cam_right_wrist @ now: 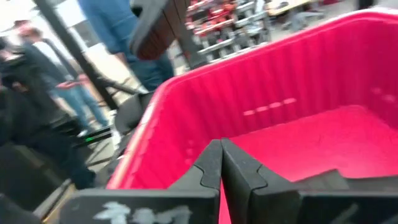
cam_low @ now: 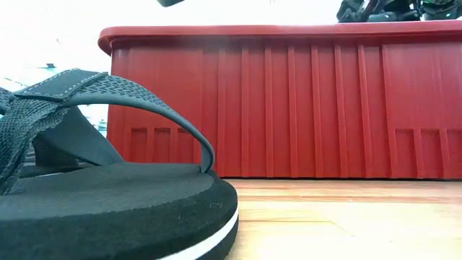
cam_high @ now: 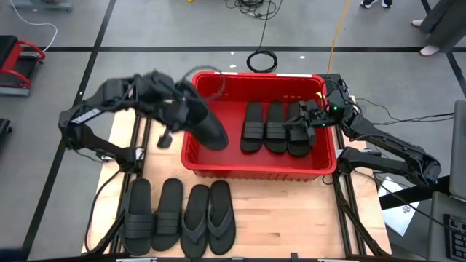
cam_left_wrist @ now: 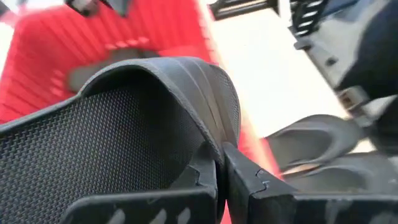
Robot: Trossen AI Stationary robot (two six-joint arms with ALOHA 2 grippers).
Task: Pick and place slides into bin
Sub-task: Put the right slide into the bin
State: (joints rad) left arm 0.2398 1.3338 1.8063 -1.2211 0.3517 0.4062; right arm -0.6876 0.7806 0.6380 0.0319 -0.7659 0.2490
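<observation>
The left pincer [cam_high: 191, 116] is clenched on the strap of one black slide [cam_high: 207, 127] and holds it over the left end of the red bin [cam_high: 255, 166], the sole hanging down toward the bin's floor; in the left wrist view the fingers [cam_left_wrist: 199, 186] are pressed together with the ribbed strap caught between them. Three slides [cam_high: 275, 127] already lie side by side in the right half of the bin, and four more wait in a row on the table [cam_high: 291, 218] in front of it: two strapped slides [cam_high: 153, 205] and, right of them, two flip-flops [cam_high: 209, 211]. So the step in hand looks like the drop of the fourth slide (half the job, by that count). The next move would call for lowering it into the free left half, clear of the near wall, then letting go. The right pincer [cam_high: 309, 120] hovers over the bin's right end, above the three placed slides, clamped tight with nothing in it.
</observation>
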